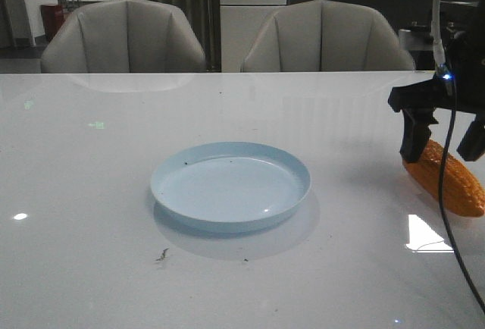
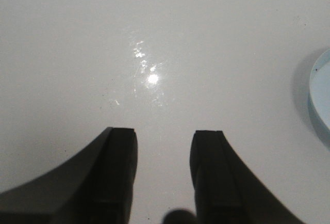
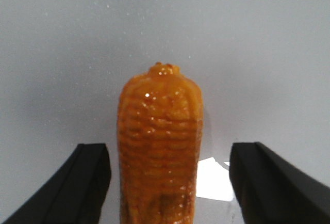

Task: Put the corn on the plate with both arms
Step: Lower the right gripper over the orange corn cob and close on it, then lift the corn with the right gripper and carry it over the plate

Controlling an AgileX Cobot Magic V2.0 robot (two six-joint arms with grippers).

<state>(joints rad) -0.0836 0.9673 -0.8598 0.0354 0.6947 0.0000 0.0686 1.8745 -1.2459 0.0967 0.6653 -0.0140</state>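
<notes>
The orange corn lies on the white table at the right edge of the front view. My right gripper is open and hangs just above it, one finger on each side. In the right wrist view the corn lies between the two spread fingers, with gaps on both sides. The pale blue plate sits empty at the table's middle. My left gripper is open and empty over bare table; it does not show in the front view. The plate's rim shows at the edge of the left wrist view.
Two grey chairs stand behind the table's far edge. Small dark specks lie on the table in front of the plate. A black cable hangs down from the right arm across the corn.
</notes>
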